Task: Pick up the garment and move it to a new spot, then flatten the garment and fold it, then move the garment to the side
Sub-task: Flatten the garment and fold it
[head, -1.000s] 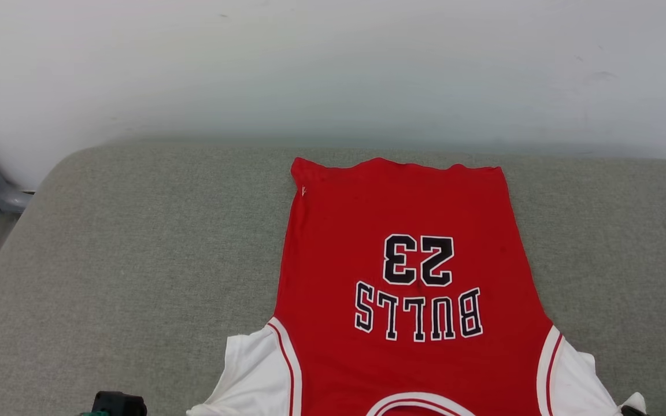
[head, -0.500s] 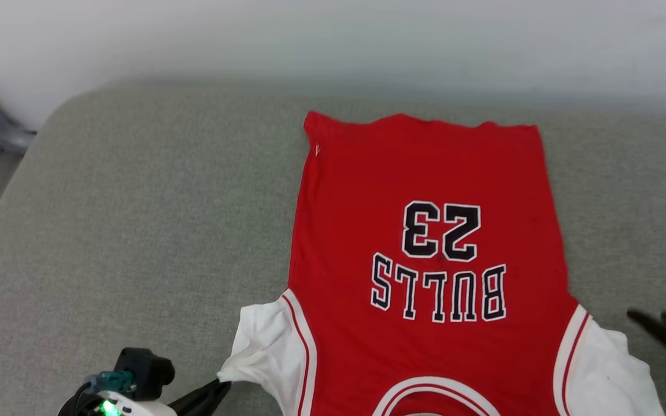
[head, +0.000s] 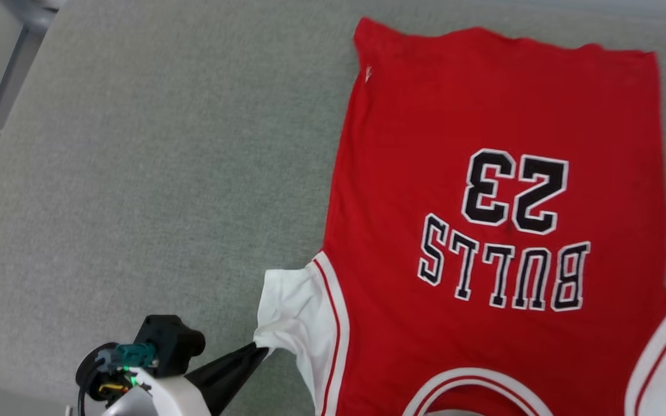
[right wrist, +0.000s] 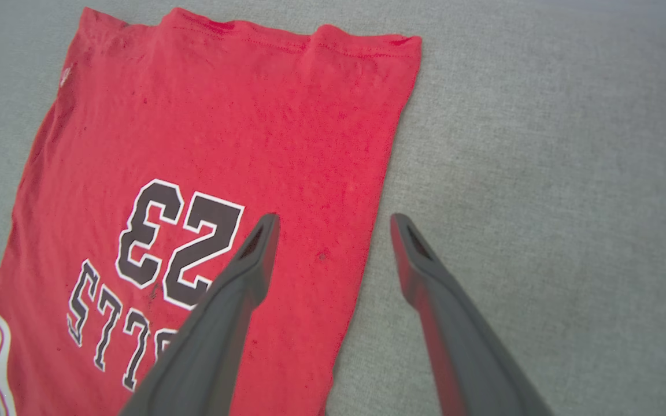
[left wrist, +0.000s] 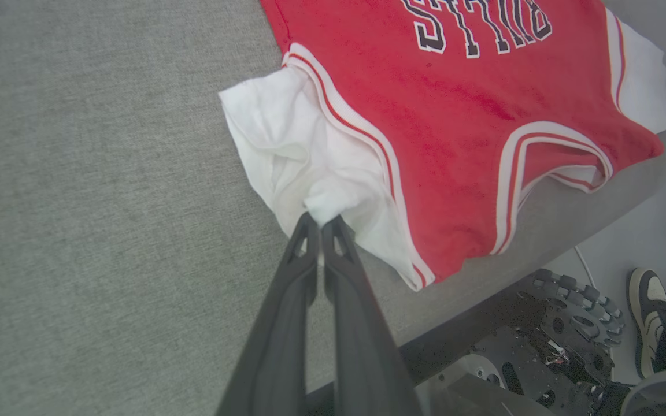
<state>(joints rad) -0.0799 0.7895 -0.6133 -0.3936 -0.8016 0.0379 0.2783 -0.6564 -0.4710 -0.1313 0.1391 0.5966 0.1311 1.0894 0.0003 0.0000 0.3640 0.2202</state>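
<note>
Red jersey flat on grey cushion, "BULLS 23" lettering up; bunched white sleeve pinched in left gripper; right gripper spread wide over side edge.

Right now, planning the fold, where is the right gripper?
In the right wrist view the right gripper hangs open over the garment's right edge, near the 23, above the grey cushion.

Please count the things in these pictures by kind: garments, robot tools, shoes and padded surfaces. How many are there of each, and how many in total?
Garments: 1, the red jersey
Tools: 2, the left tool and the right tool
Shoes: 1, a person's shoe
Padded surfaces: 1, the grey cushion
Total: 5
</note>
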